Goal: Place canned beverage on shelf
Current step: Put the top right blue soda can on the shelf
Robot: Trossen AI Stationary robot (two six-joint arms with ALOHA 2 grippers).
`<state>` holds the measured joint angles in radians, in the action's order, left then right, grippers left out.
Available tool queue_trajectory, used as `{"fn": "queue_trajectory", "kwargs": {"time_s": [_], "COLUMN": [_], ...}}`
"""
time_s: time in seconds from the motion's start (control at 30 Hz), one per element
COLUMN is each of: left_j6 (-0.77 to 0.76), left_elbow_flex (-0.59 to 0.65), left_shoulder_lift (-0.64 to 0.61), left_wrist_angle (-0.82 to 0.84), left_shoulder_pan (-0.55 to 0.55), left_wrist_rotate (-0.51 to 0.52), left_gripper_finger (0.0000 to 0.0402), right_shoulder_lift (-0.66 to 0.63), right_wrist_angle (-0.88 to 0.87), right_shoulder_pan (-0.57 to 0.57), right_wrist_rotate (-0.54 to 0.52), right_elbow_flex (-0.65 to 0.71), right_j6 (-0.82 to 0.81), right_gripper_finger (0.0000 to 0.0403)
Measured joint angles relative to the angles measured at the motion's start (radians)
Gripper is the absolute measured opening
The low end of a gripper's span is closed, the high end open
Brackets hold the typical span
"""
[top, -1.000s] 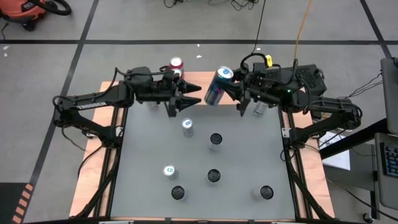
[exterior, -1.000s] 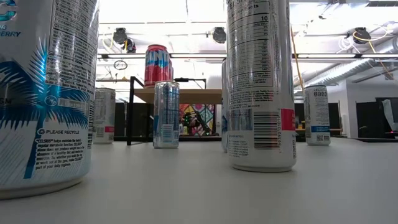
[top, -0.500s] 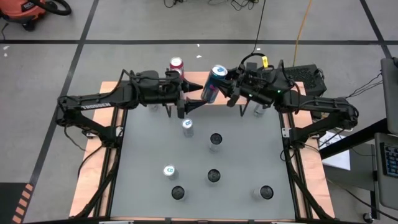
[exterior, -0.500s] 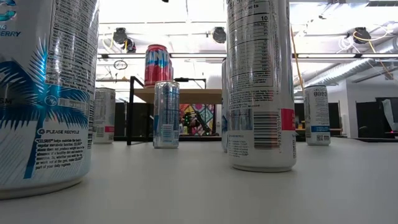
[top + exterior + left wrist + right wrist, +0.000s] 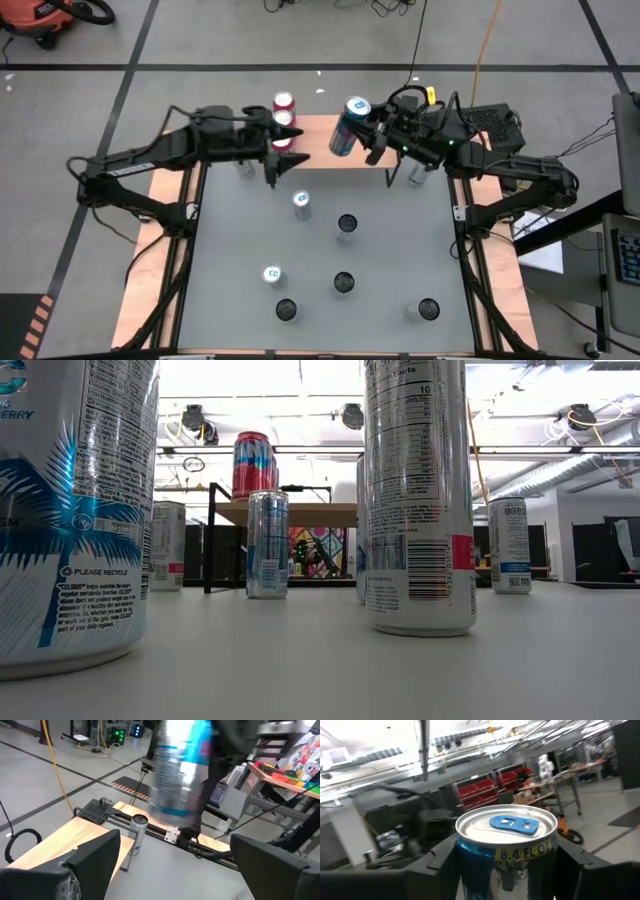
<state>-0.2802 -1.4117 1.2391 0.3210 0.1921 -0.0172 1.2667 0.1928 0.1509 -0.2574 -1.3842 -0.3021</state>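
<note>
- My right gripper [image 5: 362,132] pinches a blue can [image 5: 345,126], fingers on either side of its body; the can hangs tilted in the air over the far edge of the tabletop [image 5: 400,260], above the shelf [image 5: 318,127].
- Red cans already stand on the shelf's left end; in the low view they sit upright on the wooden top [image 5: 300,512].
- My left gripper [image 5: 287,143] is spread wide and holds nothing; it sits just beside the red cans, at the shelf's left end.
- Risk: the blue can is off vertical. Released like this, I judge it lands on its rim and tips or rolls off the narrow top.
- Risk: the two grippers are near each other over the shelf. Swinging the blue can leftward could strike my left fingers or knock the red cans.
- Risk: pressing down too hard could shove the light shelf on its thin legs.
- Loose cans on the tabletop stand well apart from this.
</note>
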Motion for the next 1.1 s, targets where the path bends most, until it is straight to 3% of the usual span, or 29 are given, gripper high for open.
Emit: {"fn": "queue_trajectory", "kwargs": {"time_s": [0.33, 0.83, 1.1], "left_j6": [-0.027, -0.1, -0.106], "left_elbow_flex": [0.0, 0.0, 0.0], "left_shoulder_lift": [-0.107, -0.104, -0.119], "left_wrist_angle": [0.089, 0.107, 0.241], "left_shoulder_pan": [0.005, 0.004, 0.004], "left_wrist_rotate": [0.131, 0.111, 0.163], "left_gripper_finger": [0.0379, 0.0379, 0.0379], "right_shoulder_lift": [0.03, 0.207, 0.301], "right_wrist_angle": [0.001, 0.133, 0.192], "right_shoulder_pan": [0.159, 0.375, 0.427], "right_wrist_rotate": [0.121, 0.366, 0.409], "right_elbow_flex": [0.0, 0.0, 0.0], "right_j6": [0.014, -0.001, 0.007], "right_gripper_finger": [0.0198, 0.0198, 0.0198]}}
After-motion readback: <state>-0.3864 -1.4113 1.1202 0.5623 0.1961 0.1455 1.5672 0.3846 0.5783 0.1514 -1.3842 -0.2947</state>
